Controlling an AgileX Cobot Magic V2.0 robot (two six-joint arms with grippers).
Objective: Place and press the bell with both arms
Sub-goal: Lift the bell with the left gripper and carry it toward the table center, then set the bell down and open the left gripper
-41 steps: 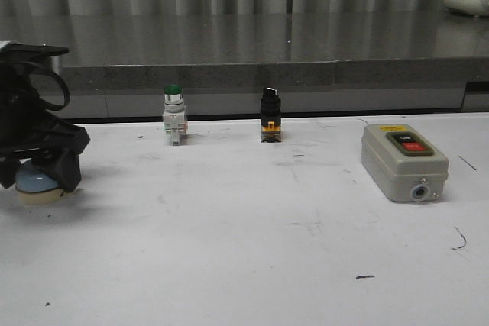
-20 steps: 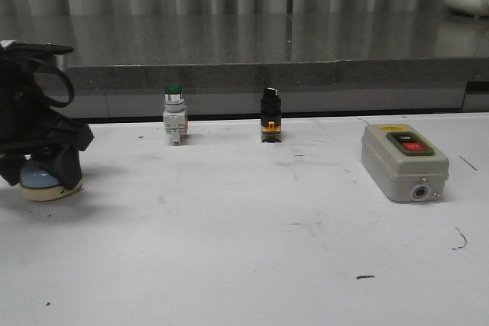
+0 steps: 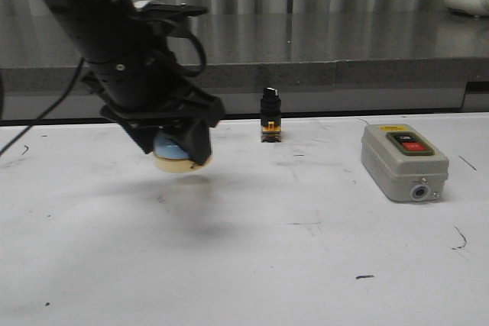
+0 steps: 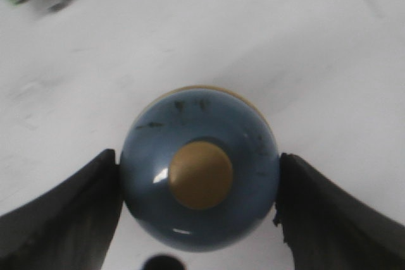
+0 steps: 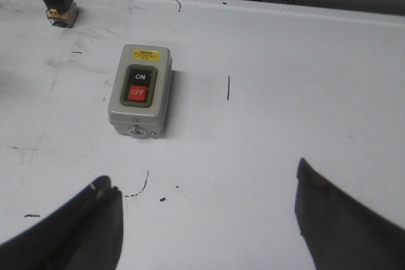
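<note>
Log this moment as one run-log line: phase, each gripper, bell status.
phase: carry | left gripper: shut on light-blue dome-shaped bell, lifted off white table | right gripper: open, empty | press: not yet done

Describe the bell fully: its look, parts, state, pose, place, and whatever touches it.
The bell is a glossy blue dome, scuffed with dark marks, with a round tan button on top and a cream base. It sits upright, clamped between the two black fingers of the left tool. It is lifted just off the white table, left of centre, above its own shadow.
</note>
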